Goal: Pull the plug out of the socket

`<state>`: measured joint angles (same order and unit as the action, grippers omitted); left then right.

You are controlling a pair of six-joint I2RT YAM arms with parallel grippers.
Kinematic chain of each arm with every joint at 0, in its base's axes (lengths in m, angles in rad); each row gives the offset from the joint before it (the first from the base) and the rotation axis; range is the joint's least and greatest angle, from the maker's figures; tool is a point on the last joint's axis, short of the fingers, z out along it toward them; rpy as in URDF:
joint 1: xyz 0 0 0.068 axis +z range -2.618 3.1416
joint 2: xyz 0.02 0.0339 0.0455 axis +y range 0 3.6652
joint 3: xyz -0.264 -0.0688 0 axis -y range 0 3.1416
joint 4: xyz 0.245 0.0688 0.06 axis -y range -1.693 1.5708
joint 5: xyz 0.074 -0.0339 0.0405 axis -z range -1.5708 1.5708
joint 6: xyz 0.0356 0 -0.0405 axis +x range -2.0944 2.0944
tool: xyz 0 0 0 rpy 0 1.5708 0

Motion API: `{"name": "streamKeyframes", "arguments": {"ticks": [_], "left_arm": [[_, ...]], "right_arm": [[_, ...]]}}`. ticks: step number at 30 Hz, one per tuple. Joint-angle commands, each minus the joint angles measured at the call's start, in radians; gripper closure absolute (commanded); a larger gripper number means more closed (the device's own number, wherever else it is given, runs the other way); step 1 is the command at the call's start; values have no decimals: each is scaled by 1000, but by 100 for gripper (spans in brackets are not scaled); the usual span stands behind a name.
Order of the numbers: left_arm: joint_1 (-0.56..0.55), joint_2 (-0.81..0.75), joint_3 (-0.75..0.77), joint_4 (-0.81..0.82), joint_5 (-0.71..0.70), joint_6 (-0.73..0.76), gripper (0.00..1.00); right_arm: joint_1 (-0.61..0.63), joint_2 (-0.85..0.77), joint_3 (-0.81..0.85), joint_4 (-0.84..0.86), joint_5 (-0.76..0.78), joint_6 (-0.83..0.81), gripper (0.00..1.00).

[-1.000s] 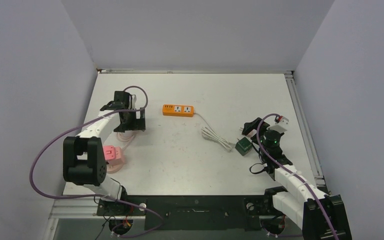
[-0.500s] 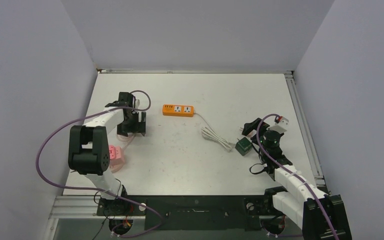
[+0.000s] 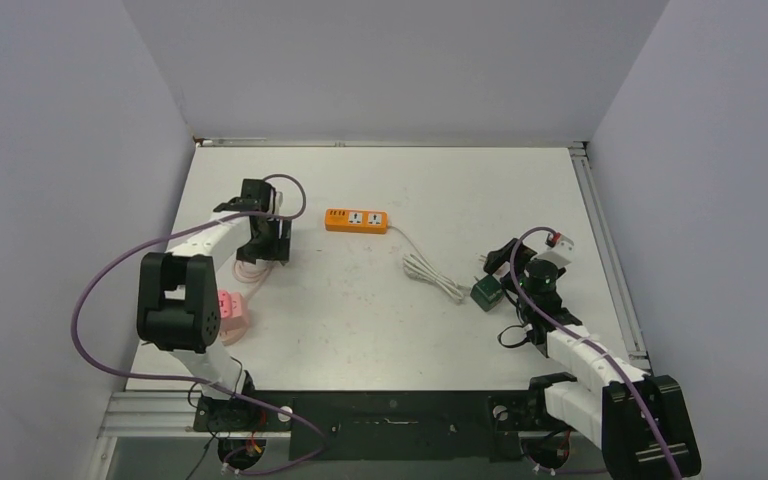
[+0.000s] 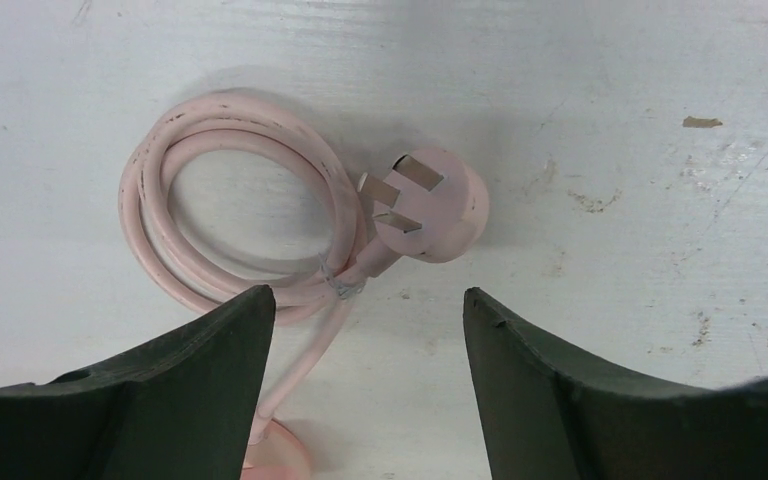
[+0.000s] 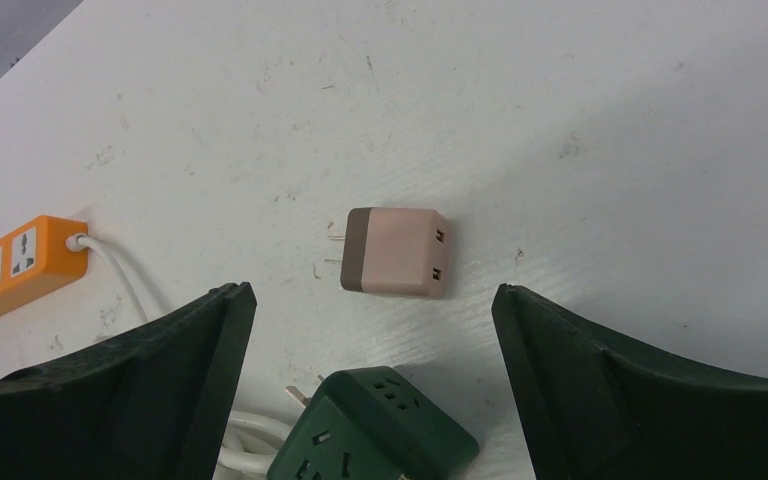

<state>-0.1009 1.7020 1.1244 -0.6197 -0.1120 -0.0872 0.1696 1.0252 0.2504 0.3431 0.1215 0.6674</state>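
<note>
A pink plug (image 4: 430, 205) lies flat on the table with its prongs bare, next to its coiled pink cord (image 4: 230, 210). The cord runs down to a pink socket (image 4: 275, 462), which also shows in the top view (image 3: 228, 313). My left gripper (image 4: 365, 300) (image 3: 265, 242) hovers open and empty just above the coil and plug. My right gripper (image 5: 370, 295) (image 3: 500, 265) is open and empty over a green cube socket (image 5: 375, 430) (image 3: 487, 292) and a pink-and-brown adapter (image 5: 395, 252), whose prongs are bare.
An orange power strip (image 3: 356, 220) (image 5: 15, 265) lies at the middle back; its bundled white cord (image 3: 432, 272) runs toward the green cube. Grey walls close in the table (image 3: 380, 330) on the left, back and right.
The left arm has swung its elbow in and the gripper has lowered slightly over the pink coil. The right gripper has lowered a little. Nothing was grasped.
</note>
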Motion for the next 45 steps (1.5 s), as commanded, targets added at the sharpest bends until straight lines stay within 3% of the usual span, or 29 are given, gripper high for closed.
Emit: {"name": "streamKeyframes", "arguments": {"ticks": [1, 11, 18, 25, 29, 36, 40, 45], "left_arm": [[7, 34, 59, -2, 28, 21, 36], [-10, 101, 72, -26, 80, 12, 42], [-52, 114, 81, -42, 77, 1, 60], [-233, 145, 84, -74, -52, -48, 86], [-346, 149, 97, -63, -2, -110, 94], [-527, 114, 104, 102, 152, -275, 97], [-647, 186, 196, 132, 130, -316, 99], [-720, 241, 272, 169, 149, -336, 99]], "right_arm": [[-8, 3, 7, 45, -8, 6, 5], [-12, -7, 9, 35, -8, 4, 5], [-17, -2, 9, 37, -8, 6, 5], [-21, 6, 7, 39, -1, 6, 5], [-22, -7, 4, 35, 13, -1, 5], [-22, -27, 2, 23, 39, -18, 5], [-22, -24, 5, 19, 46, -25, 5], [-22, -27, 8, 17, 40, -40, 6]]}}
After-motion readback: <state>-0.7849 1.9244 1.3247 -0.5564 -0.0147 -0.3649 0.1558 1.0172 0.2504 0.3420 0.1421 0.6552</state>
